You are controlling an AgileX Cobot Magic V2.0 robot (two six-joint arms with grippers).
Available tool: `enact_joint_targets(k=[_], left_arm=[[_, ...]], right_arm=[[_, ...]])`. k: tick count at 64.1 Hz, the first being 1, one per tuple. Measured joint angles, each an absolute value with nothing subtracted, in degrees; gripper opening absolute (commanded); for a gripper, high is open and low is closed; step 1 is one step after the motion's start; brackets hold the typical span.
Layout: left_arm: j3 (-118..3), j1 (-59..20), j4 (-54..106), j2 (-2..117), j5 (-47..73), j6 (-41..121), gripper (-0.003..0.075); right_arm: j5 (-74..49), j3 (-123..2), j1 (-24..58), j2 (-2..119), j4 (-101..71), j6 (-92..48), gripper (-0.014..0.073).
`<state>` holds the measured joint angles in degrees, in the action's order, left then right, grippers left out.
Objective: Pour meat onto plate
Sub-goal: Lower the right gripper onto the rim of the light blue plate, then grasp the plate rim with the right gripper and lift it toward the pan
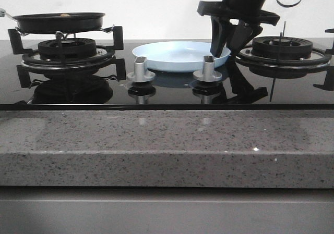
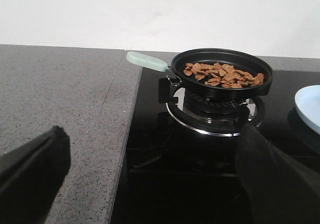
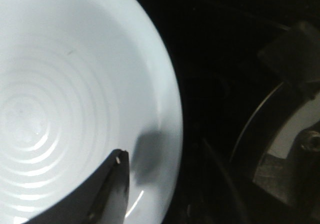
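Observation:
The meat (image 2: 223, 74) lies heaped in a black frying pan (image 2: 222, 82) with a pale green handle (image 2: 146, 60), resting on the left burner. My left gripper (image 2: 155, 184) is open, well short of the pan, with nothing between its fingers (image 2: 35, 169). The pale-blue plate (image 1: 180, 56) sits on the glass between the burners and holds nothing. My right gripper (image 1: 228, 42) is open at the plate's right rim (image 3: 172, 109). One of its fingers (image 3: 107, 194) is over the plate's inside, and the other is lost in the dark outside the rim.
Two silver knobs (image 1: 141, 70) (image 1: 207, 68) stand in front of the plate. The right burner grate (image 1: 282, 49) is close beside my right gripper. Speckled grey counter (image 2: 60, 99) borders the hob on the left and front.

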<state>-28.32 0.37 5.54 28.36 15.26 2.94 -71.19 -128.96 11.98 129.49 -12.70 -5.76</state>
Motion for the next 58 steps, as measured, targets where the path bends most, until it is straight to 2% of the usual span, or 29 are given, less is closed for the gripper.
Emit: enact_joint_targets(k=[7, 11, 14, 26, 58], left_arm=[[-28.32, 0.37, 5.54, 28.36, 15.26, 2.94, 0.0657], [-28.32, 0.37, 5.54, 28.36, 15.26, 2.94, 0.0657], [-28.32, 0.37, 5.54, 28.36, 15.26, 2.94, 0.0657], [-28.32, 0.37, 5.54, 28.36, 15.26, 2.94, 0.0657], [-28.32, 0.37, 5.54, 28.36, 15.26, 2.94, 0.0657]], right_arm=[[-71.19, -129.23, 11.98, 129.75, -13.58, -5.88, 0.0354], [-71.19, -129.23, 11.98, 129.84, -13.82, -5.99, 0.0312], [-71.19, -129.23, 11.98, 129.84, -13.82, -6.11, 0.0252], [-71.03, -129.23, 11.98, 129.86, -14.24, -6.07, -0.0078], [-71.46, -130.92, 10.17, 127.94, -15.42, -5.94, -0.0060]])
